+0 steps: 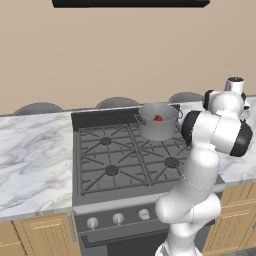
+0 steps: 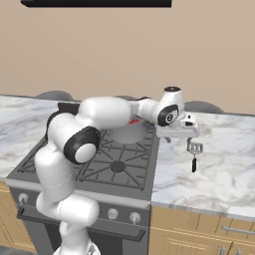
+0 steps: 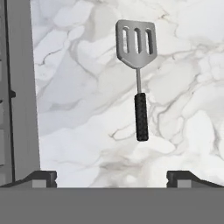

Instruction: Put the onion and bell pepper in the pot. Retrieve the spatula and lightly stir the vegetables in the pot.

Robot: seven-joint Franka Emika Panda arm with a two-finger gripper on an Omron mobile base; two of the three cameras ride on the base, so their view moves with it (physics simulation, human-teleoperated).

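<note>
bare marble counter all round the spatula; stove edge well off to one side

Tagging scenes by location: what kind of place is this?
A rendered home kitchen, most likely. A gas stove with knobs sits between marble counters over wooden cabinets, a pot stands on a back burner, and a spatula lies on the counter.

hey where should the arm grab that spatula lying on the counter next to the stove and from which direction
Probably the black handle, from straight above. The spatula lies flat on the marble counter, so the sides of the thin handle are free for the fingers, and its ribbed look suggests grip. The slotted blade is wide and flat, harder to pinch. The open pincer hangs above it.
</note>
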